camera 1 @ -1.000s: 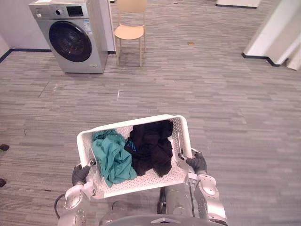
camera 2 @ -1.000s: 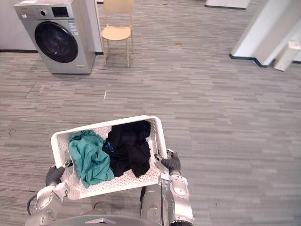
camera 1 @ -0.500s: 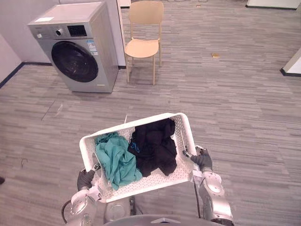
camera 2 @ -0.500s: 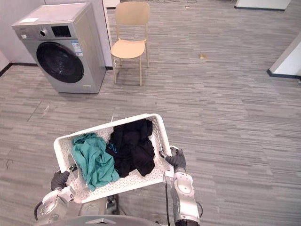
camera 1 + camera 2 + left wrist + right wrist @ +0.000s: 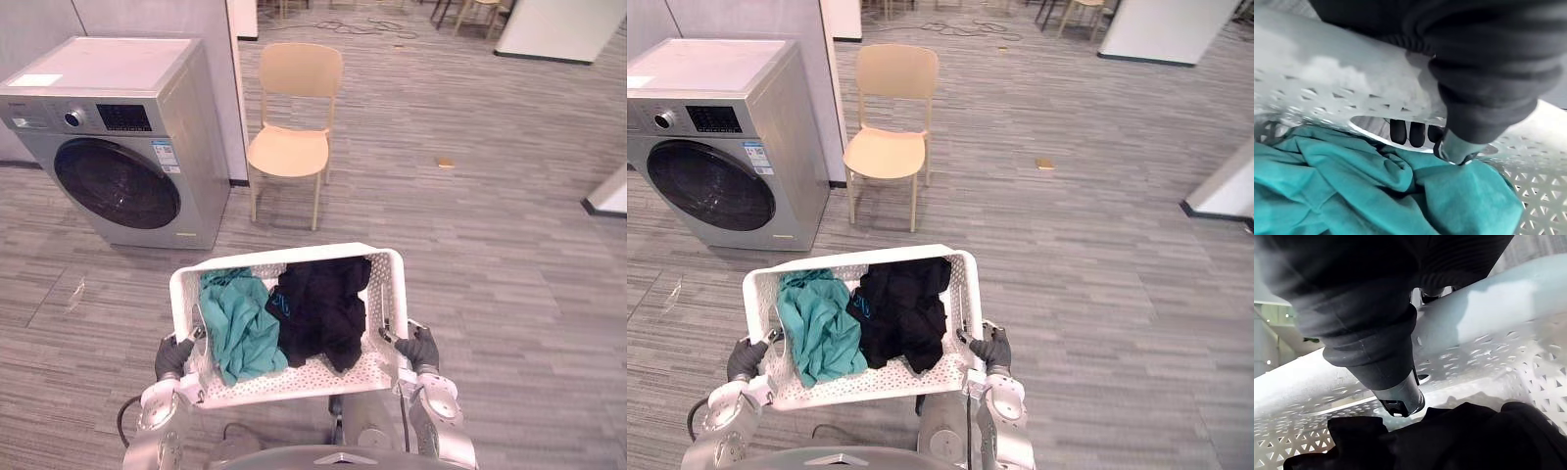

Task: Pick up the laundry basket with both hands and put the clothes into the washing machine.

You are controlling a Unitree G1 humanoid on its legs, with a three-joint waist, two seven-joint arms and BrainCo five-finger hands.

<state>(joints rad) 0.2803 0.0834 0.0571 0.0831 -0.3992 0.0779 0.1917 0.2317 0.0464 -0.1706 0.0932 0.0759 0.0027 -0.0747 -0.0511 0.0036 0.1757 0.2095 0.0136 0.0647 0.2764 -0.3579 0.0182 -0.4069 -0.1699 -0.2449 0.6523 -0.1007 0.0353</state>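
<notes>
Laundry basket point(image 5: 294, 380) up, left robot hand point(image 5: 172, 356) and right robot hand point(image 5: 421, 349) curled round its handles; we've neared the washing machine point(image 5: 118, 147), unloading soon.

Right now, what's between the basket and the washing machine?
Only bare plank floor separates the laundry basket from the washing machine in both eye views; the chair stands off to its side.

Open floor point(image 5: 470, 225) runs ahead of me to the washing machine point(image 5: 127, 127) and wide to my right. The machine's round door point(image 5: 118, 184) is shut, barring the drum. A chair point(image 5: 286, 152) stands just beside the machine's right side. My left robot hand point(image 5: 172, 354) and right robot hand point(image 5: 421, 349) are both curled on the laundry basket point(image 5: 384, 294), which spans the room before me.
</notes>
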